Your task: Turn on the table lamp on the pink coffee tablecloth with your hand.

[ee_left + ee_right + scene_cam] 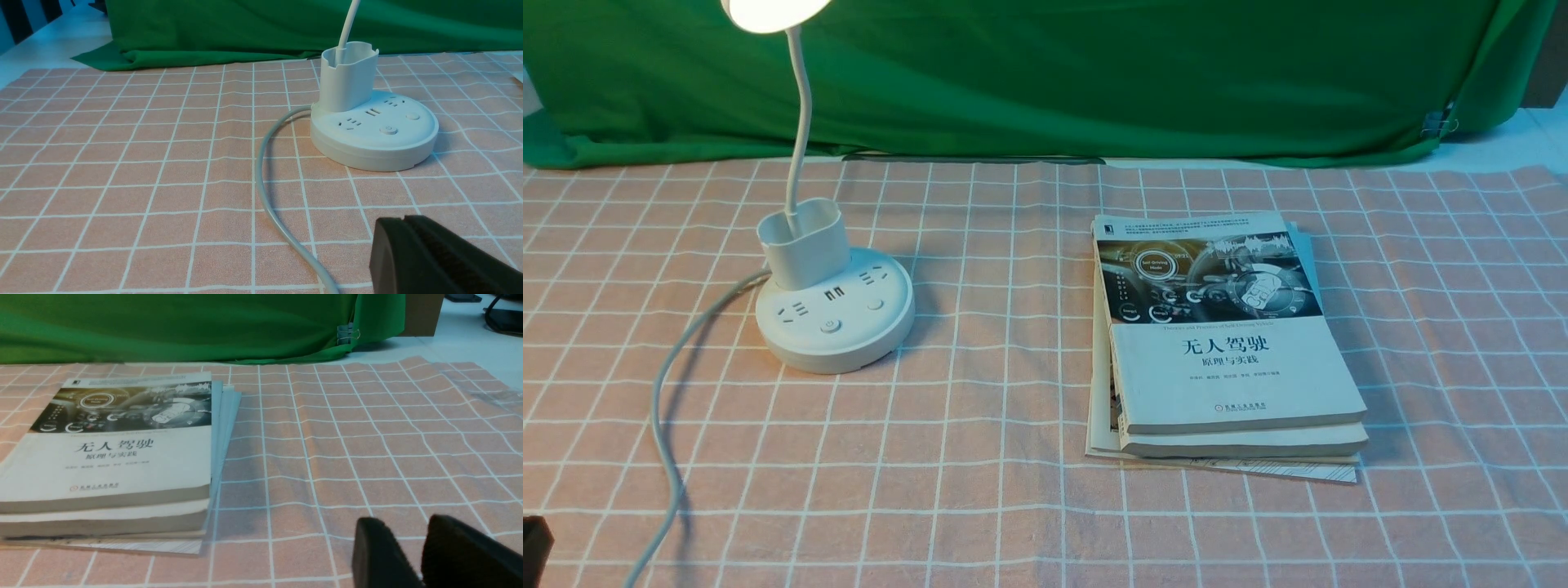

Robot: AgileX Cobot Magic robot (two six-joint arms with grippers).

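Already the table lamp [834,294] glows at its head, standing on the pink coffee tablecloth [980,457] toward my left with its cord trailing back to me, so the task looks done. My left hand [404,228] sits low and near the base, its fingers pressed together and holding nothing; my right hand [412,543] hovers slightly parted, empty, beside 2 stacked books [1225,351]. Green cloth [1094,73] backs the tabletop.
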